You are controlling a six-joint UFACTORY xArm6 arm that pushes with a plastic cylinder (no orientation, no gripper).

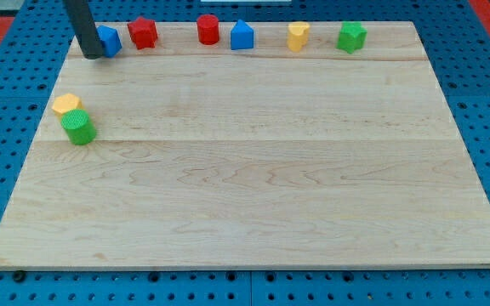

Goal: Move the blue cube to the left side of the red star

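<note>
The blue cube (109, 40) sits near the board's top left corner, partly hidden by my rod. The red star (143, 32) lies just to its right, a small gap between them. My tip (94, 55) rests on the board against the blue cube's left side.
Along the top edge stand a red cylinder (207, 29), a second blue block with a peaked top (242, 36), a yellow block (298, 36) and a green block (351, 36). At the left edge a yellow block (67, 104) touches a green cylinder (78, 127). The wooden board (253, 170) lies on a blue pegboard.
</note>
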